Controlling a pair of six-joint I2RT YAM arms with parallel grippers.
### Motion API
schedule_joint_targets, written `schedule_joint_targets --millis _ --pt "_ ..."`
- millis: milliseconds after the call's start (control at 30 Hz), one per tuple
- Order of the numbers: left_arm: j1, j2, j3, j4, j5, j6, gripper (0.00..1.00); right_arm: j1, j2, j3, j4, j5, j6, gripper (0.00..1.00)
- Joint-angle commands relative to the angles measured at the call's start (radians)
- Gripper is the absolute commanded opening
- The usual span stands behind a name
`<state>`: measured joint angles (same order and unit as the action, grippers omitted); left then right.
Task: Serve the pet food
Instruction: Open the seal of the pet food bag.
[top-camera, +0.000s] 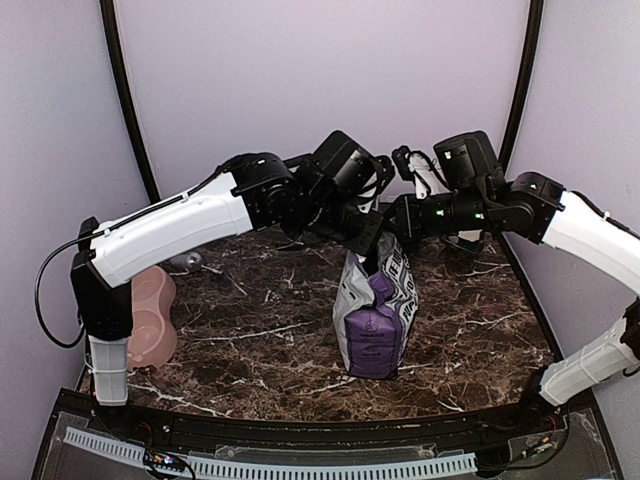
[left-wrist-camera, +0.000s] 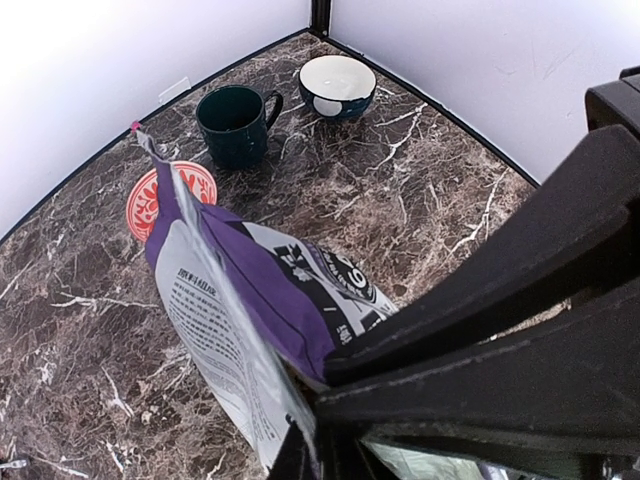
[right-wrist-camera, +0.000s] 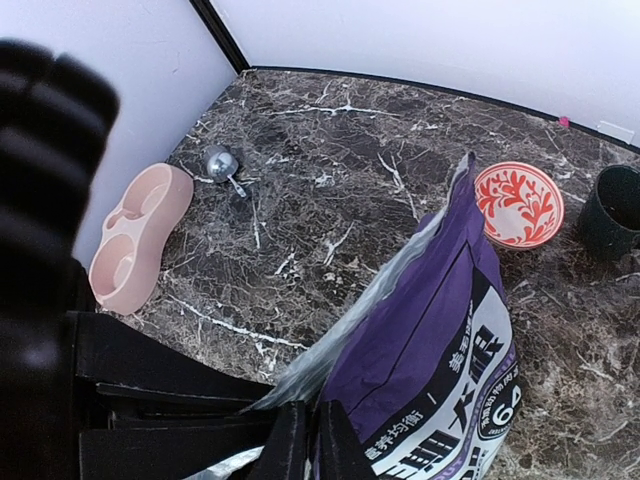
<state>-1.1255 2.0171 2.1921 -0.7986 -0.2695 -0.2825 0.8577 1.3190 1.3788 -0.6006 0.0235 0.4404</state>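
A purple-and-white bag (top-camera: 375, 310) stands upright mid-table. Both arms meet above its top edge. My left gripper (top-camera: 362, 243) is shut on the bag's rim; in the left wrist view its fingertips (left-wrist-camera: 318, 452) pinch the silvery edge of the bag (left-wrist-camera: 235, 300). My right gripper (top-camera: 397, 228) is shut on the same rim from the other side, its jaws (right-wrist-camera: 315, 440) closed on the edge of the bag (right-wrist-camera: 430, 340). The pet food itself is hidden from view.
A pink double bowl (top-camera: 150, 315) (right-wrist-camera: 135, 240) lies at the table's left edge, with a metal scoop (right-wrist-camera: 222, 165) behind it. A red patterned dish (left-wrist-camera: 170, 195), a dark green mug (left-wrist-camera: 235, 122) and a white-lined bowl (left-wrist-camera: 337, 85) stand at the back right.
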Motion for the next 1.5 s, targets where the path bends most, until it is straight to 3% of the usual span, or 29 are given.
schedule_joint_targets --millis 0,67,233,333,500,733,1067,1200,1333,1467 --pt "0.009 -0.012 -0.007 0.002 -0.011 0.001 0.02 0.010 0.003 0.003 0.006 0.024 -0.012 0.07" --pt "0.009 -0.012 -0.007 0.000 -0.011 0.000 0.00 0.010 0.003 -0.001 0.002 0.029 -0.012 0.10" --pt "0.009 -0.014 -0.007 -0.002 -0.009 -0.003 0.00 0.010 0.001 -0.019 -0.004 0.033 -0.009 0.29" --pt "0.009 -0.015 -0.008 -0.002 -0.007 -0.005 0.00 0.009 -0.007 -0.045 0.006 0.033 -0.008 0.30" --pt "0.009 -0.015 -0.008 0.001 -0.002 -0.006 0.00 0.002 -0.002 -0.074 0.026 0.037 -0.006 0.24" --pt "0.009 -0.015 -0.008 -0.003 -0.005 -0.006 0.00 -0.002 -0.012 -0.085 0.048 0.031 -0.009 0.01" --pt "0.009 -0.031 0.008 -0.047 -0.096 0.007 0.00 -0.003 -0.072 -0.041 -0.024 0.055 -0.012 0.00" --pt "0.010 -0.025 0.008 -0.003 -0.086 0.029 0.16 -0.002 -0.062 -0.021 -0.004 0.029 -0.015 0.00" --pt "0.013 -0.012 0.016 0.038 -0.074 0.047 0.31 -0.004 -0.021 0.002 -0.002 0.047 -0.021 0.21" --pt "0.024 0.001 0.023 0.057 -0.073 0.062 0.37 -0.007 0.016 0.019 -0.006 0.074 -0.027 0.29"
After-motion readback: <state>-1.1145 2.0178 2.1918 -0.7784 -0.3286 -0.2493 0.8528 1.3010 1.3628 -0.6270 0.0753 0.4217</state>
